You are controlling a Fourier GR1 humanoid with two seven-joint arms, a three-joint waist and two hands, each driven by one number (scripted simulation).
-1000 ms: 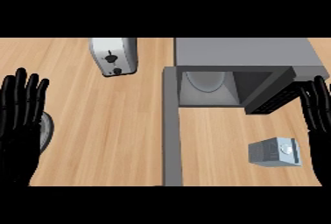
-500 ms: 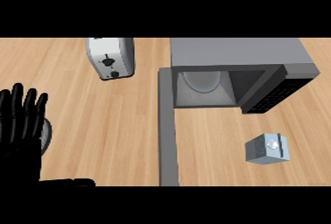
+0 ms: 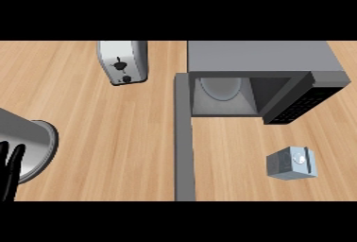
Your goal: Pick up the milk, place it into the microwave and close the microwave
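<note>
Milk (image 3: 292,163) sits alone on the counter just below the open microwave (image 3: 258,80), far to the right of the left hand (image 3: 10,170), whose fingers look straight; no right hand shows, so neither is close.

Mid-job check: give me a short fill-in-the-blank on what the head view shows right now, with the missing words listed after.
1. The grey microwave has its door standing ____.
2. The small grey milk carton sits on the wooden counter, ____ the microwave.
3. The only hand in view is the black ____ hand, at the lower left edge.
4. The silver toaster stands to the ____ of the microwave.

Missing words: open; outside; left; left
</note>
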